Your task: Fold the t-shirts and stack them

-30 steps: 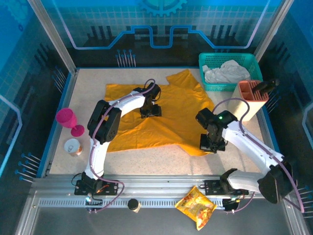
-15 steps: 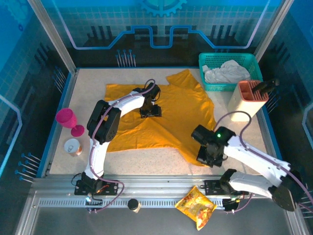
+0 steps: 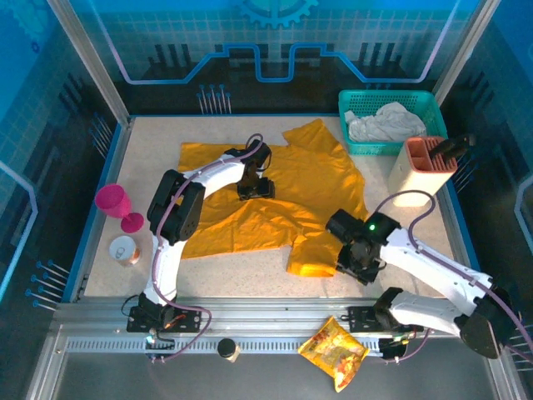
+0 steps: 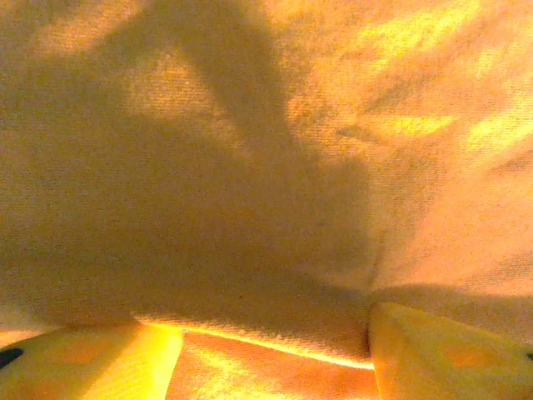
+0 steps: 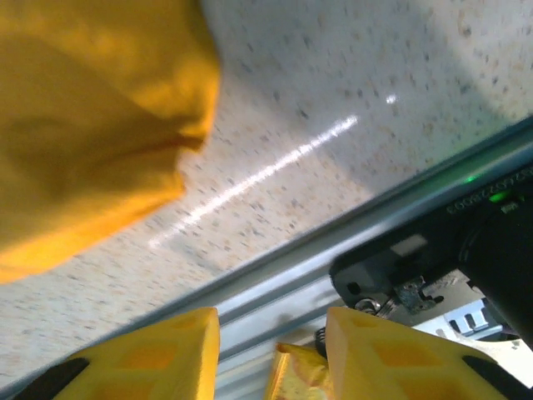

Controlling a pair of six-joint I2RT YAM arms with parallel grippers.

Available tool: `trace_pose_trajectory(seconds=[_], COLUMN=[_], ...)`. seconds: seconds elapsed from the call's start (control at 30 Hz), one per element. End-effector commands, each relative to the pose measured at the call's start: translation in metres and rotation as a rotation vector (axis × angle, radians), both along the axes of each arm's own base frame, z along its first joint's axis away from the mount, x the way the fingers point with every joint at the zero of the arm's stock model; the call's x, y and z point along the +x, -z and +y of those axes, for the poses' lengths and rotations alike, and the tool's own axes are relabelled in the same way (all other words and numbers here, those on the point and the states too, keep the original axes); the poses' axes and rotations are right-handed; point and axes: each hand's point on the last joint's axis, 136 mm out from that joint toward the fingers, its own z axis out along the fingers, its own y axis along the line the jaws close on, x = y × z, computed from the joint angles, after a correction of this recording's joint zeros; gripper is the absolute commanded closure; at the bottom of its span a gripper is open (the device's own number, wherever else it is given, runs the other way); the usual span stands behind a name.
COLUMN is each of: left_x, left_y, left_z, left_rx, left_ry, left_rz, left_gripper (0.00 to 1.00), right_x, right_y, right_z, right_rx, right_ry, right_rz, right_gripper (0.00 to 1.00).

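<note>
**Fig.** T-shirt (image 3: 308, 179) lay spread over the centre of the table (image 3: 150, 158). Left gripper (image 3: 256, 190), jaws apart, pressed onto it, seemingly anchoring the cloth; right gripper (image 3: 355, 267) stood parted, empty, beside its near-right hem.

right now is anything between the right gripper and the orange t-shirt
Nothing visible stands in the way. The right gripper is open just off the t-shirt, beside its bunched near corner, and the strip of table between them is bare.
</note>
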Motion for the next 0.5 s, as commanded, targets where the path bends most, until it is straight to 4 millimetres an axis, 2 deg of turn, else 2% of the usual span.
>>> trace_pose_trajectory(seconds=[0.0, 0.13, 0.27, 0.37, 0.47], left_x=[-0.007, -0.005, 0.013, 0.025, 0.03], left_y=[0.023, 0.0, -0.046, -0.078, -0.1], left_z=[0.026, 0.035, 0.031, 0.035, 0.042], left_rx=[0.058, 0.039, 0.019, 0.052, 0.084], left_ry=[-0.03, -0.069, -0.057, -0.051, -0.065], left_rz=[0.04, -0.006, -0.103, -0.153, -0.196], left_gripper=[0.37, 0.36, 0.22, 0.19, 0.13], right_x=[0.034, 0.096, 0.164, 0.2, 0.218], right_y=[-0.008, 0.001, 0.02, 0.043, 0.064], right_z=[-0.016, -0.018, -0.023, -0.027, -0.026], right_rx=[-0.03, 0.055, 0.104, 0.173, 0.195], right_ry=[-0.083, -0.121, -0.167, -0.136, -0.11], right_rz=[-0.054, -0.13, -0.211, -0.2, -0.172], right_gripper=[0.65, 0.69, 0.77, 0.88, 0.95])
